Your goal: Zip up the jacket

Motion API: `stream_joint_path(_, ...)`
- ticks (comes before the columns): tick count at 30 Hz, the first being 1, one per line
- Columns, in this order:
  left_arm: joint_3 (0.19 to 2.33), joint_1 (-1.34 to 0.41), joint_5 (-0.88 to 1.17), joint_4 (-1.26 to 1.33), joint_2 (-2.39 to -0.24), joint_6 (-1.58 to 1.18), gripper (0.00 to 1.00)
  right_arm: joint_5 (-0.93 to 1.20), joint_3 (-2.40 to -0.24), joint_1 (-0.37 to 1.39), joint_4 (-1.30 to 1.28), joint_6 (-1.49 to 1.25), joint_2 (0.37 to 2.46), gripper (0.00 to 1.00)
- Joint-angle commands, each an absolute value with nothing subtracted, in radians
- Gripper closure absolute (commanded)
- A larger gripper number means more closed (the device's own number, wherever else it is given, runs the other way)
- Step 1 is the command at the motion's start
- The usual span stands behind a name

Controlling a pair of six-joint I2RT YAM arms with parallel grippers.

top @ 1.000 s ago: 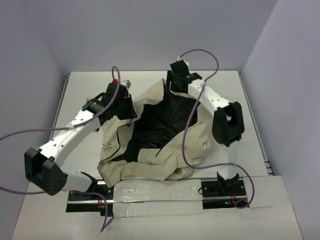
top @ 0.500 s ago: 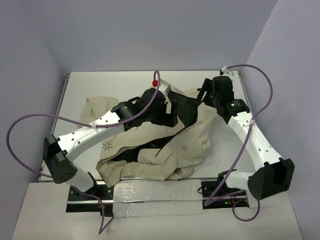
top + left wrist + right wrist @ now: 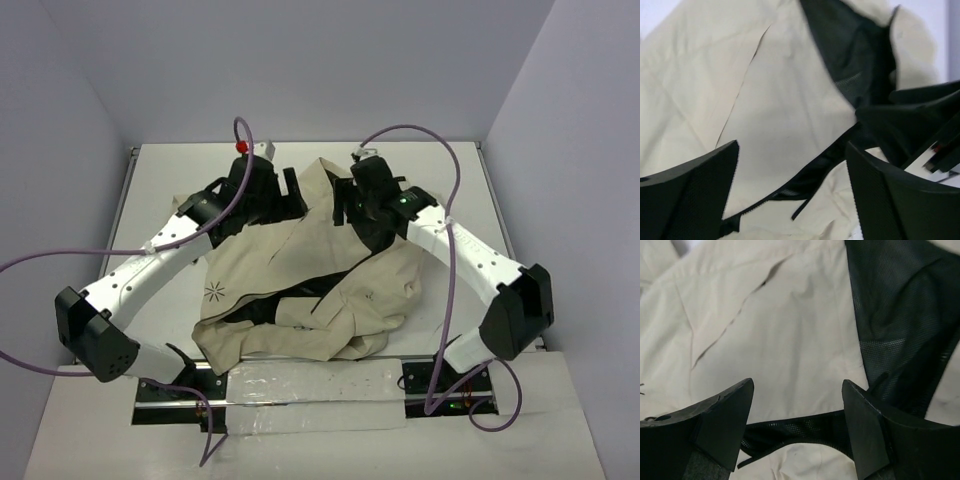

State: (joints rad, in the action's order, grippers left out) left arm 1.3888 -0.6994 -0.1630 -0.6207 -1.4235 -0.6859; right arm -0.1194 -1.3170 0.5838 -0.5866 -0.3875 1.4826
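The beige jacket (image 3: 300, 270) lies crumpled in the middle of the table, its star mark (image 3: 213, 292) on the near left panel. Black lining (image 3: 378, 232) shows at the far right, under the right arm. My left gripper (image 3: 292, 195) hangs open over the jacket's far edge, and my right gripper (image 3: 348, 208) hangs open close beside it. In the left wrist view the left gripper (image 3: 791, 147) frames beige cloth and a black toothed edge strip (image 3: 810, 172), untouched. In the right wrist view the right gripper (image 3: 797, 384) stands over a black mesh strip (image 3: 805, 429), holding nothing.
Both arm bases sit on a black rail (image 3: 310, 395) with a white taped sheet at the near edge. Purple cables (image 3: 455, 260) loop off both arms. Walls close in the white table (image 3: 450, 170) at the back and sides.
The left gripper has opened and let go of the jacket. A beige panel now covers most of the black lining. Both arms swung right, then came back over the jacket's far edge.
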Motion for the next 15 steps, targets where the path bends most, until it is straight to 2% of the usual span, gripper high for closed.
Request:
stream_joint_path(1, 1.285, -0.707, -0.217, -0.733, -1.385, -0.772, 0.03, -0.078, -1.274, 0.562, -0.593, -0.448, 1.534, 0.19)
stream_joint_path(6, 1.072, -0.707, -0.276, -0.831, -1.208, -0.86, 0.01, -0.005, -1.148, 0.525, -0.565, -0.536, 1.512, 0.14)
stream_joint_path(15, 0.726, -0.74, -0.121, -0.722, -1.039, -1.061, 0.01, 0.004, -0.926, 0.502, -0.487, -0.696, 1.405, 0.12)
